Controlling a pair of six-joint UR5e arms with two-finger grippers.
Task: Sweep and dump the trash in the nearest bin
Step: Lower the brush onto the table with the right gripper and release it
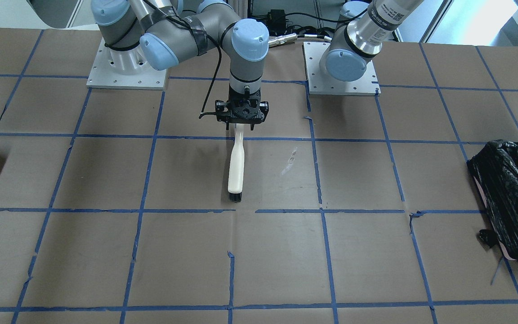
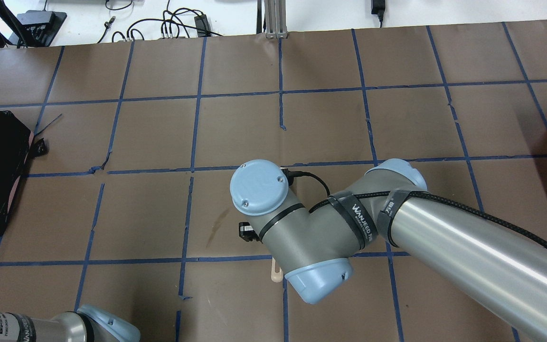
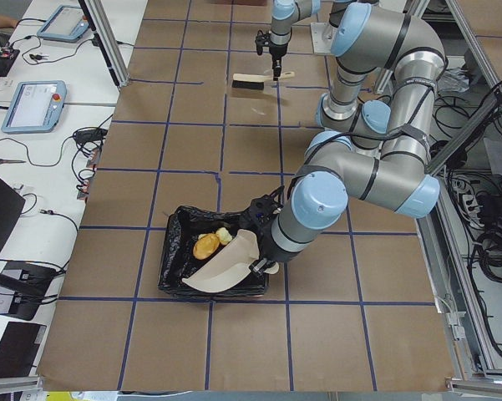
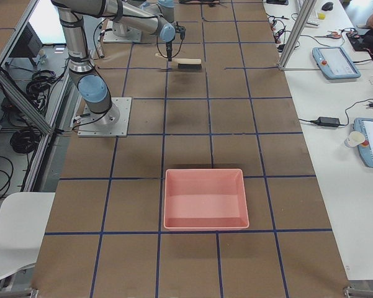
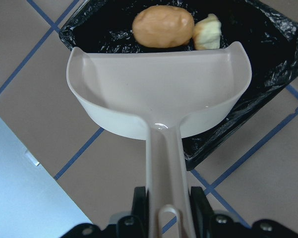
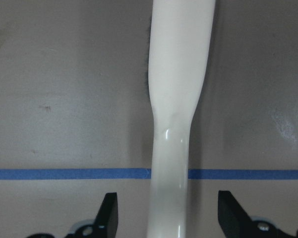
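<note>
With trash [image 5: 162, 26] in the bin [image 5: 268, 64], left claw [image 5: 167, 210], clenched on the dustpan [image 5: 158, 99], should lift straight out; right claw [image 6: 171, 215] gapes astride the brush [image 6: 181, 74].

A pink tray [image 4: 205, 202] sits on the blue-taped brown table [image 4: 136, 248].

The trash [image 5: 163, 26] lies in the bin [image 5: 273, 55] beyond the dustpan [image 5: 158, 94]; the brush [image 1: 236, 167] lies on the table [image 1: 106, 256].

White brush [image 1: 236, 167] beneath right tool [image 1: 241, 122]
</note>
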